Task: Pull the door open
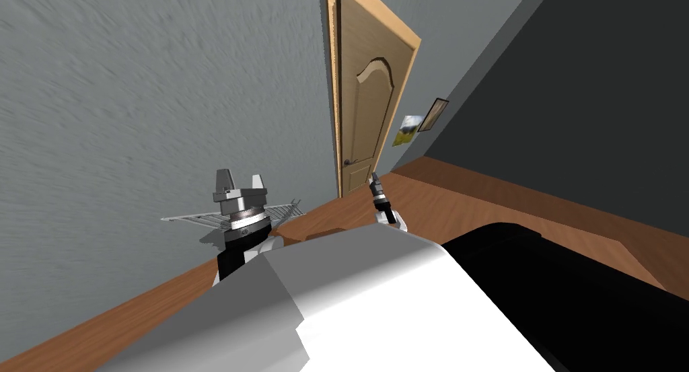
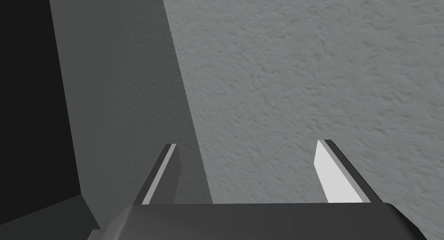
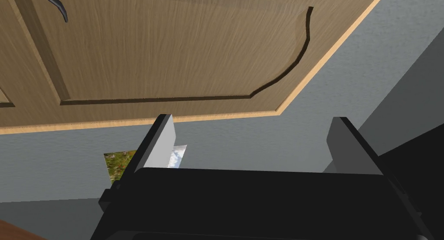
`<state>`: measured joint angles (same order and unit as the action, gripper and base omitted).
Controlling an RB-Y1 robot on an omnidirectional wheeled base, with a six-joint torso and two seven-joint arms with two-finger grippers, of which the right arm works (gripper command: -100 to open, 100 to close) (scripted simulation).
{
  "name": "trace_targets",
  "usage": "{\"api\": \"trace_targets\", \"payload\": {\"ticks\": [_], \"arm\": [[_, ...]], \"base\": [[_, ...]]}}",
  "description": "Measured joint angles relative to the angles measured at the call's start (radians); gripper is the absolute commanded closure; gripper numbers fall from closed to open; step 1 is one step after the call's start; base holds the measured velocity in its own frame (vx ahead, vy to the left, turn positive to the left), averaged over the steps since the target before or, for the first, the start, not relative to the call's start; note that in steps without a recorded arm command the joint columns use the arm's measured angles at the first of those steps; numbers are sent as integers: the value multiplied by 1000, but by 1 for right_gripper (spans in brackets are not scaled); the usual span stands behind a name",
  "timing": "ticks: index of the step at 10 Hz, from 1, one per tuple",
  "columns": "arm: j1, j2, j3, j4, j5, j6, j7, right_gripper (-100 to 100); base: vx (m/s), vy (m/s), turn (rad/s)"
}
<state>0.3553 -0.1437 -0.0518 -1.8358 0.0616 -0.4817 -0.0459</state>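
The tan wooden door (image 1: 363,112) with an arched panel stands in a lighter frame in the grey wall ahead. Its small dark handle (image 1: 348,162) is low on the door's left side. My right gripper (image 1: 374,180) is held out toward the door, just right of the handle and apart from it. In the right wrist view the right gripper (image 3: 253,133) is open with nothing between its fingers; the door panel (image 3: 173,55) lies beyond, and the dark handle (image 3: 58,5) is far off to one side. My left gripper (image 1: 240,183) is raised near the grey wall, and its wrist view shows the left gripper (image 2: 247,144) open and empty.
A thin wire rack (image 1: 202,218) juts from the wall beside my left arm. Two small pictures (image 1: 408,130) (image 1: 433,114) hang on the wall right of the door. The floor (image 1: 471,206) is brown wood. A dark wall (image 1: 592,105) runs along the right.
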Motion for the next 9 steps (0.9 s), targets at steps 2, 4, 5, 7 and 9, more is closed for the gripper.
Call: {"api": "trace_targets", "payload": {"ticks": [2,4,5,7,9], "arm": [[-13,-12,2,46,4,-11,-18,-100],[-35,-24,2,104,8,-27,-35,-100],[-42,-30,3,128,10,-33,-43,-100],[-56,-45,4,171,14,-41,-63,-100],[-78,-57,4,240,17,-65,-80,-100]], "base": [[92,-42,73],[96,-40,76],[98,-37,73],[91,-30,84],[97,-44,82]]}}
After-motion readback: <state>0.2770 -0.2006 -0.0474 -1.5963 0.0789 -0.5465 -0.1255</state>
